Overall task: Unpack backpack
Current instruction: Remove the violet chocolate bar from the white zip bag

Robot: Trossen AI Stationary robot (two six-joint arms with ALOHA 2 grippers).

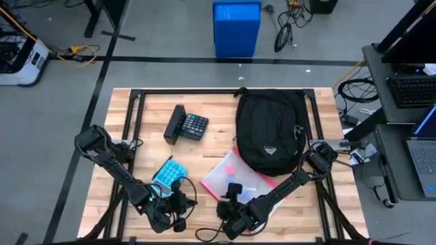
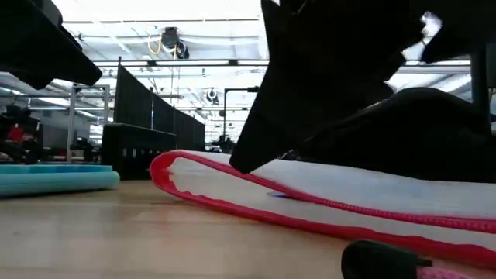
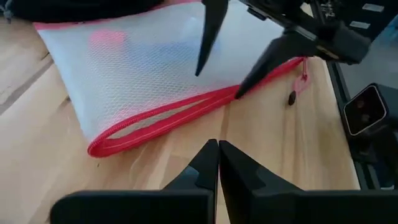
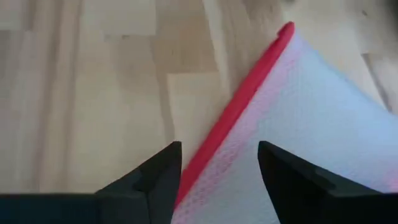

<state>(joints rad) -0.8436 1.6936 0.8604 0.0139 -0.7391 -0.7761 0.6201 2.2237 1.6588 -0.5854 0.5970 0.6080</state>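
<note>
One backpack [image 1: 271, 131], one red-edged mesh pouch [image 1: 228, 178], one black calculator [image 1: 187, 125] and one teal calculator [image 1: 169, 172] are lying on the table [image 1: 146, 146]. Left gripper [image 3: 217, 152] is hovering near the pouch, fingers clenched. Right gripper [image 4: 217, 163] is straddling the pouch's red edge, fingers released. The backpack is lying black, oval, logo up, at the table's far right.

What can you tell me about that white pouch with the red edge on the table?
The pouch is a flat, see-through white mesh bag with a red zipper border, lying on the wooden table. Its far end is tucked under the backpack. The right gripper, open, straddles its red edge; the left gripper, shut, is beside it.
</note>
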